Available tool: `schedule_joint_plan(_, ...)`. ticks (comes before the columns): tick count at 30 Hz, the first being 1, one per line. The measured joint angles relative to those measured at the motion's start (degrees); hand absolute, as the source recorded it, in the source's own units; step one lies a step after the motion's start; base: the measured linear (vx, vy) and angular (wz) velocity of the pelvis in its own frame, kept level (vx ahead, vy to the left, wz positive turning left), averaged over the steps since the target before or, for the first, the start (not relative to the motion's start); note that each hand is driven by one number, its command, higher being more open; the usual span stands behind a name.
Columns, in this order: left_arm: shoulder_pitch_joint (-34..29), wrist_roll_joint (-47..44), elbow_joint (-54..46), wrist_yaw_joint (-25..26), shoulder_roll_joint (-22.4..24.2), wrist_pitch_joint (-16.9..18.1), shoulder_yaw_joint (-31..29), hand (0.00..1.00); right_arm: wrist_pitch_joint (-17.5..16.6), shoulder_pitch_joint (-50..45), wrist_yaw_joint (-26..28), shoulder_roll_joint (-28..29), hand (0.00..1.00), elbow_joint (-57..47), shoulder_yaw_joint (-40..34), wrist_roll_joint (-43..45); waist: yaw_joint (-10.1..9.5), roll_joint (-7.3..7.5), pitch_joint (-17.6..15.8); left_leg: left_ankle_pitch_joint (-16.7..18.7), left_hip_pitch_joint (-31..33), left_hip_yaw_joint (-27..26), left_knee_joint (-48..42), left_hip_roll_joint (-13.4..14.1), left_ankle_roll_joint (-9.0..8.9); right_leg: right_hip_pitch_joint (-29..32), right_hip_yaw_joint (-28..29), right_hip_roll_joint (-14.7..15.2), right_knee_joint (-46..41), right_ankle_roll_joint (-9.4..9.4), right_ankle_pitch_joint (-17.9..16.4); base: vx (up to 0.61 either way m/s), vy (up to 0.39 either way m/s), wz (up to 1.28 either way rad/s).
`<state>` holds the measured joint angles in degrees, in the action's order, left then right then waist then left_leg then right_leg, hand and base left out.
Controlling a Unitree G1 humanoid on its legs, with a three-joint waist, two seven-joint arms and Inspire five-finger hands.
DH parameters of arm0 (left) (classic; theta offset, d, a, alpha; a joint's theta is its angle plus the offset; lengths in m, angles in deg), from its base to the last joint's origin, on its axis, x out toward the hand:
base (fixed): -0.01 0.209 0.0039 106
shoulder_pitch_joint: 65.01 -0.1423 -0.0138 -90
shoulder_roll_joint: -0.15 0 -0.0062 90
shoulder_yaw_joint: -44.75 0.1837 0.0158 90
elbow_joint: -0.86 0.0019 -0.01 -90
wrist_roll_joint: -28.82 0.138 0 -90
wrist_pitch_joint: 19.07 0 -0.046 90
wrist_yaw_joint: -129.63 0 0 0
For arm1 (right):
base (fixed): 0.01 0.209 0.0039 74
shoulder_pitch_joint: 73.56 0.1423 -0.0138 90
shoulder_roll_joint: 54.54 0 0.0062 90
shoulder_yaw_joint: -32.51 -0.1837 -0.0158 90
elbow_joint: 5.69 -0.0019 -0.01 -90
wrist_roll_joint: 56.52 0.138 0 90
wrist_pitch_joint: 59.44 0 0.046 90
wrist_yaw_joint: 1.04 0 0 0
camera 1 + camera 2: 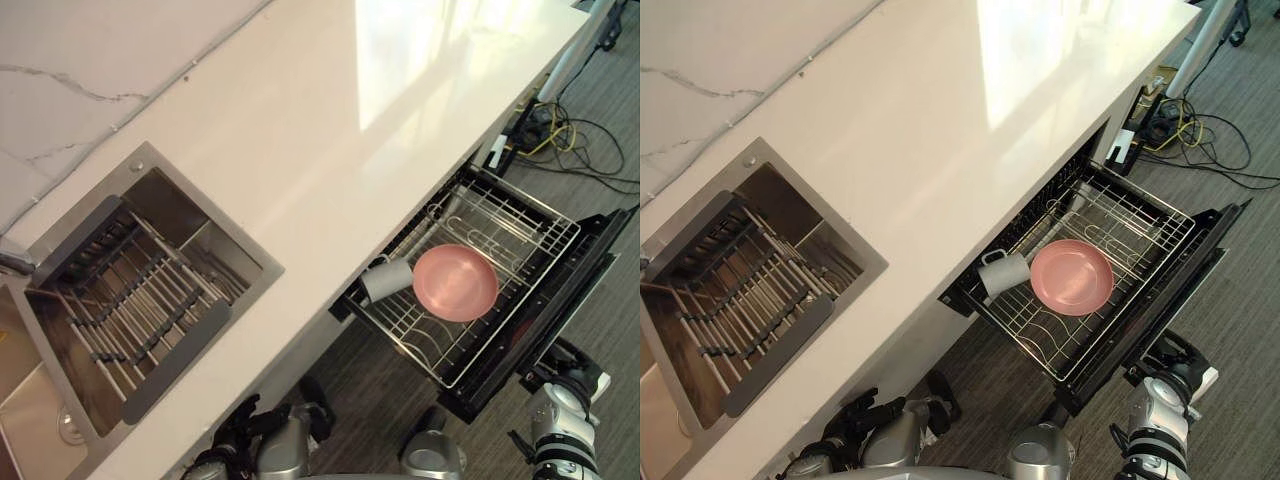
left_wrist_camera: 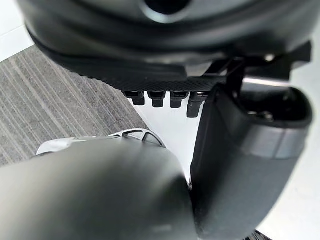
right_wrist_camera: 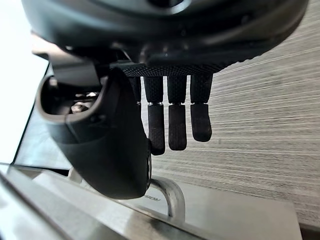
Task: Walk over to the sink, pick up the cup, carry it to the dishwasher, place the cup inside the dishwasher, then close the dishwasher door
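Cup (image 1: 388, 280) sits in the dishwasher rack (image 1: 522, 226) just beside the pink plate (image 1: 455, 282) — you've the pulled-out rack to slide in before the open door (image 1: 565, 312) can shut, right hand (image 3: 176, 122) slack and empty near it, left hand (image 2: 160, 80) unreadable.

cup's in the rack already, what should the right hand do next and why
Probably slide the wire rack back in with the right hand: the cup already lies in it beside the pink plate, and the rack stands pulled out over the open dishwasher door, which likely can't shut until then. The hand's fingers are straight and hold nothing.
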<state>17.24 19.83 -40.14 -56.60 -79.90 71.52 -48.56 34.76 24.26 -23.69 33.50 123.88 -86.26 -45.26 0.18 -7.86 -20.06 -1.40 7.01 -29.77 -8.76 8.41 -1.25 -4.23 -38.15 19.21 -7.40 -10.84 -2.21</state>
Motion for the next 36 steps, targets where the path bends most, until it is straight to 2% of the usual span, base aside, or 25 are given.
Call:
schedule_joint_plan(2, 0.0, 0.1, 0.1, 0.6, 0.0, 0.9, 0.8, 1.00, -0.1, 1.4, 0.4, -1.5, 0.00, 0.1, 4.3, -3.2, -0.34, -0.38, -0.2, -0.7, 0.0, 1.2, 0.8, -0.9, 0.52, -0.3, -1.3, 0.9, -1.1, -0.27, -0.4, -0.05, 0.040, 0.26)
schedule_joint_plan(4, 0.0, 0.0, 0.1, 1.3, 0.1, 1.2, 1.1, 1.00, -0.1, 2.8, 0.7, -1.8, 0.00, 0.4, 5.6, -4.7, -0.42, -0.66, -0.3, -0.9, 0.1, 2.0, 0.8, -1.3, 0.70, -0.7, -2.2, 1.2, -1.7, -0.42, -0.7, -0.03, 0.021, 0.32)
schedule_joint_plan(7, 0.1, -0.3, -0.3, 2.2, 0.6, 1.6, 1.5, 1.00, -0.1, 9.8, 1.7, -2.7, 0.00, 4.5, 10.5, -6.6, -1.51, -1.40, -0.6, -1.6, 0.6, 4.2, 0.9, -2.0, 1.18, -1.4, -4.5, 2.2, -4.0, -0.54, -1.9, -0.05, 0.012, 0.38)
schedule_joint_plan(9, 0.1, -0.6, -1.3, 2.3, 1.1, 1.5, 1.8, 1.00, -0.1, 15.4, 2.1, -4.0, 0.00, 8.6, 13.3, -7.4, -2.67, -2.31, -1.0, -2.2, 0.6, 5.7, 1.2, -2.4, 1.32, -2.1, -6.0, 2.8, -5.4, -0.54, -2.8, -0.05, 0.001, 0.38)
schedule_joint_plan(11, 0.0, -1.1, -1.9, 2.3, 2.1, 1.5, 2.6, 1.00, 0.0, 22.9, 4.0, -5.8, 0.00, 12.7, 17.5, -9.6, -4.96, -3.85, -1.0, -3.4, 0.8, 7.1, 2.2, -2.7, 1.32, -2.2, -7.6, 3.1, -7.0, -0.42, -4.0, -0.06, -0.019, 0.38)
schedule_joint_plan(12, 0.0, -1.2, -1.9, 2.3, 2.4, 1.5, 2.6, 1.00, -0.1, 24.7, 5.5, -6.1, 1.00, 13.0, 19.4, -10.5, -5.44, -4.18, -1.0, -3.7, 0.8, 7.4, 2.4, -2.7, 1.29, -2.1, -7.9, 3.1, -7.4, -0.31, -4.3, -0.05, -0.042, 0.29)
schedule_joint_plan(13, 0.0, -1.2, -2.1, 2.2, 2.9, 1.5, 2.6, 1.00, 0.7, 28.8, 4.9, -6.1, 1.00, 13.7, 22.7, -12.6, -6.11, -4.78, -0.9, -4.1, 0.8, 8.0, 2.7, -2.6, 1.16, -2.3, -8.4, 3.1, -8.0, -0.19, -4.8, -0.01, -0.041, 0.19)
schedule_joint_plan(14, -0.3, -1.2, -2.3, 2.3, 2.9, 1.6, 2.5, 1.00, 1.4, 29.3, 4.3, -6.4, 1.00, 15.1, 22.9, -13.9, -6.10, -4.64, -0.9, -4.3, 0.6, 8.4, 2.8, -2.5, 1.12, -2.7, -8.9, 2.9, -8.1, -0.09, -4.8, -0.02, -0.054, 0.14)
schedule_joint_plan(15, -0.3, -1.8, -2.2, 2.2, 2.6, 1.6, 2.6, 1.00, 1.2, 28.8, 7.2, -7.7, 1.00, 16.2, 24.8, -13.9, -5.99, -4.28, -0.9, -4.5, 0.3, 8.6, 2.9, -2.2, 0.91, -3.1, -9.3, 2.7, -8.3, 0.10, -5.2, -0.03, -0.046, 0.04)
schedule_joint_plan(16, -0.1, -1.8, -2.2, 1.9, 2.6, 1.2, 2.7, 1.00, 0.7, 29.1, 8.6, -8.6, 1.00, 15.8, 26.0, -14.2, -5.94, -4.84, -0.8, -5.0, 0.5, 8.7, 3.2, -2.1, 0.90, -2.7, -9.3, 2.6, -8.8, 0.22, -5.5, -0.04, -0.039, 0.02)
schedule_joint_plan(18, -0.2, -2.4, -1.8, 0.9, 3.0, 0.9, 2.8, 1.00, 0.7, 29.6, 7.5, -8.9, 1.00, 15.8, 26.4, -15.0, -6.06, -5.48, -0.6, -5.7, 0.4, 8.9, 4.1, -1.9, 0.72, -2.3, -9.6, 2.5, -9.5, 0.38, -6.0, -0.05, -0.030, 0.06)
schedule_joint_plan(20, -0.1, -3.5, -1.3, 0.3, 3.2, 0.9, 2.6, 1.00, 0.4, 29.1, 7.6, -8.8, 1.00, 15.7, 26.4, -14.9, -6.41, -5.51, -0.5, -6.1, 0.4, 8.9, 4.4, -1.3, 0.38, -1.9, -9.4, 1.9, -9.6, 0.77, -6.3, -0.04, -0.038, -0.02)
schedule_joint_plan(23, -0.1, -4.6, -0.1, -0.1, 3.4, 1.4, 2.4, 1.00, -3.1, 22.4, 8.5, -7.3, 1.00, 10.9, 24.4, -12.9, -6.68, -5.46, 0.1, -6.2, 0.0, 8.7, 4.6, -0.7, 0.17, -2.1, -9.2, 1.1, -9.3, 0.97, -6.5, -0.01, -0.040, -0.05)
schedule_joint_plan(24, -0.1, -4.9, 1.0, -0.3, 3.5, 1.9, 1.9, 1.00, -5.9, 18.2, 8.9, -5.7, 1.00, 9.0, 23.1, -12.3, -6.54, -5.11, 0.8, -6.3, -0.1, 8.6, 4.7, -0.5, 0.06, -2.5, -9.2, 0.7, -8.9, 0.92, -6.4, 0.04, -0.047, 0.01)
schedule_joint_plan(25, -0.1, -5.0, 2.0, -0.3, 3.5, 2.3, 1.3, 1.00, -8.3, 14.3, 9.1, -3.5, 1.00, 8.2, 21.3, -11.7, -6.24, -4.15, 1.2, -6.2, -0.5, 8.7, 4.8, -0.5, -0.15, -3.3, -9.5, 0.2, -8.1, 0.78, -6.3, 0.04, -0.040, 0.02)
schedule_joint_plan(27, -0.2, -5.7, 3.2, -0.2, 3.3, 2.5, 0.5, 1.00, -11.7, 10.4, 9.9, -0.7, 1.00, 7.7, 20.4, -10.3, -5.67, -3.19, 1.9, -6.0, -1.5, 8.7, 5.2, -0.4, -0.71, -4.7, -9.5, -0.5, -6.4, 0.55, -5.9, 0.02, -0.018, 0.01)
schedule_joint_plan(28, -0.2, -6.1, 3.9, -0.2, 3.0, 2.2, -0.2, 1.00, -13.6, 8.1, 10.1, 1.6, 1.00, 7.9, 19.5, -10.1, -5.58, -1.92, 3.1, -6.0, -2.1, 8.6, 6.4, -0.5, -1.33, -5.0, -9.6, -1.1, -5.1, 0.41, -5.5, 0.00, 0.000, 0.00)
schedule_joint_plan(29, -0.1, -8.0, 5.0, -0.1, 2.2, 1.7, -1.1, 1.00, -14.6, 6.1, 10.3, 4.2, 1.00, 9.2, 17.6, -10.2, -5.58, 0.04, 4.1, -6.1, -2.3, 8.6, 7.5, -1.0, -1.56, -4.9, -9.9, -1.1, -4.6, 0.32, -5.4, 0.00, 0.000, 0.00)
schedule_joint_plan(30, 0.1, -9.1, 5.2, 0.0, 1.7, 1.4, -1.8, 1.00, -14.7, 4.9, 10.6, 5.3, 1.00, 10.7, 16.4, -9.9, -5.60, 1.15, 4.6, -6.0, -2.3, 8.7, 8.1, -1.4, -1.67, -4.8, -10.3, -0.8, -4.6, 0.28, -5.4, 0.08, 0.044, 0.17)
schedule_joint_plan(31, 0.3, -11.5, 5.6, 0.7, 1.0, 0.4, -3.1, 1.00, -15.2, 2.2, 11.2, 7.1, 1.00, 14.3, 13.6, -8.3, -5.74, 3.57, 5.5, -5.7, -2.2, 8.7, 9.2, -2.8, -1.77, -4.6, -11.0, 0.4, -5.3, -0.13, -5.9, 0.14, 0.088, 0.39)
schedule_joint_plan(32, 0.3, -13.6, 5.7, 3.3, 0.3, -0.4, -4.3, 1.00, -14.4, -2.1, 12.0, 8.0, 1.00, 19.4, 11.0, -7.1, -5.57, 6.09, 5.6, -5.1, -3.1, 9.0, 11.0, -4.9, -1.42, -4.3, -11.8, 3.6, -9.8, -0.08, -6.7, 0.17, 0.109, 0.41)
schedule_joint_plan(33, 0.3, -13.9, 5.8, 3.9, 0.4, -0.5, -4.7, 1.00, -14.2, -3.0, 12.2, 8.2, 1.00, 20.3, 10.5, -6.7, -5.57, 6.38, 5.5, -5.0, -3.4, 9.3, 11.7, -5.2, -1.38, -4.0, -11.6, 4.5, -11.7, 0.10, -6.7, 0.19, 0.162, 0.47)
schedule_joint_plan(34, 0.1, -15.5, 6.4, 6.7, 0.8, -0.8, -5.8, 1.00, -12.7, -7.6, 13.5, 8.9, 1.00, 22.4, 8.5, -5.7, -5.31, 6.81, 5.6, -5.6, -5.3, 10.1, 13.7, -6.7, -1.19, -2.0, -8.9, 7.7, -19.3, 4.12, -5.2, 0.21, 0.219, 0.45)
schedule_joint_plan(35, -0.3, -17.2, 7.4, 8.4, 0.8, -1.7, -6.6, 1.00, -11.0, -11.5, 14.7, 10.0, 1.00, 23.7, 7.4, -5.6, -4.66, 7.20, 5.7, -4.7, -6.6, 11.8, 13.7, -7.0, -0.30, -0.1, -3.4, 9.2, -25.7, 10.04, -1.3, 0.24, 0.229, 0.53)
schedule_joint_plan(36, -0.8, -17.7, 7.6, 9.1, 0.6, -2.1, -7.1, 1.00, -10.4, -13.2, 15.4, 10.7, 1.00, 24.3, 7.2, -5.6, -4.08, 7.70, 5.8, -4.1, -7.3, 12.6, 13.7, -7.2, 0.15, 1.0, 0.3, 9.2, -28.1, 12.17, 1.5, 0.29, 0.201, 0.67)
